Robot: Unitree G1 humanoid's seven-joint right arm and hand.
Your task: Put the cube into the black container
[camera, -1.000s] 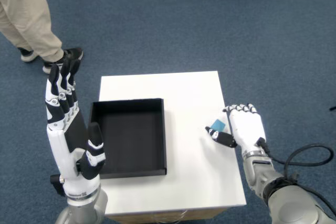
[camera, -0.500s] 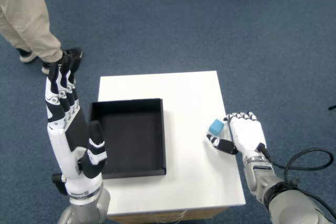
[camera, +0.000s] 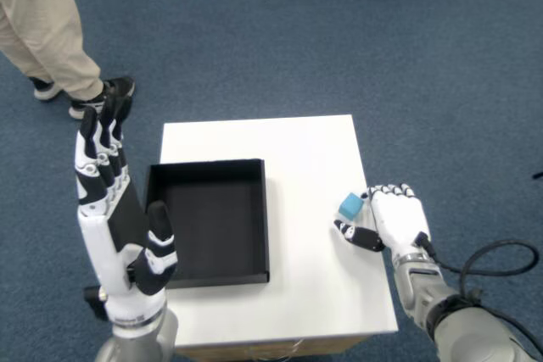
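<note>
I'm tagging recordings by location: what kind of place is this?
Probably an office or lab: blue carpet underfoot, a small white table as a test stand, and a person's legs standing nearby.

Blue carpet floor [camera: 424, 57] surrounds a small white table [camera: 297, 150].

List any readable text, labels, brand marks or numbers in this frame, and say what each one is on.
None can be read. The cube shows plain blue faces, the black container and the white table carry no markings, and the right hand and left hand show only black and white casing. The person's shoes are too small to reveal any logo.
</note>
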